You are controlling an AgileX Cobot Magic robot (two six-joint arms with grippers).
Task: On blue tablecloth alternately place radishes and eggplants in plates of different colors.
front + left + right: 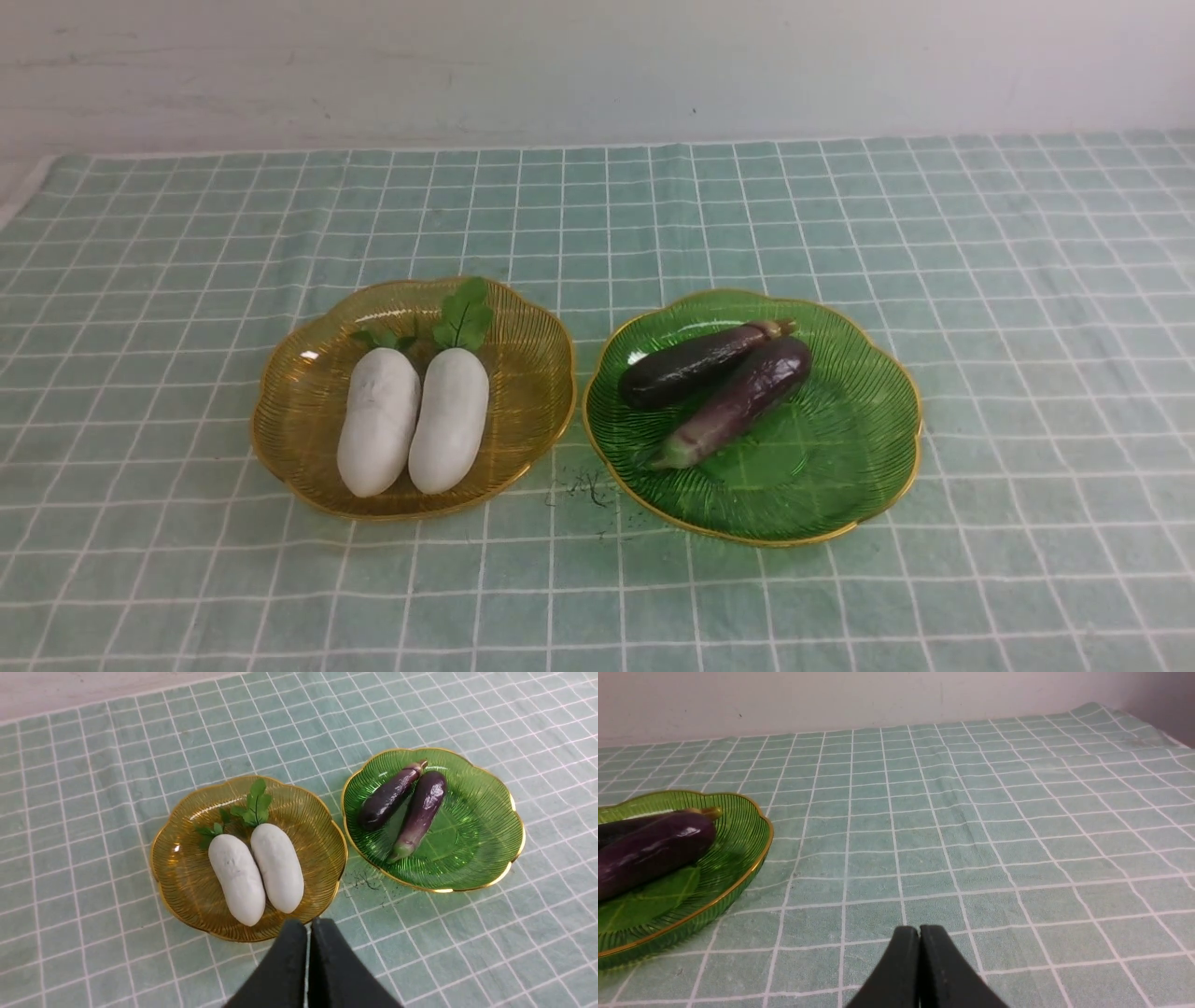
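Looks like a tabletop test setup, exact room type unclear. Shows just a gridded teal-green tablecloth against a plain pale wall, scuffed with dark marks.

Looks near-black on the left gripper, with two matching fingers, one at either side of the jaws' midline. Tapers to narrow, blunt ends at the jaw tips and broadens evenly behind them. Runs nearly straight along the inner edges, facing the midline, and slants along the outer ones. Repeats the same dark colour and paired wedge shape on the right gripper. Appears plain and dull on both, too blurred for finer surface detail behind the tips.
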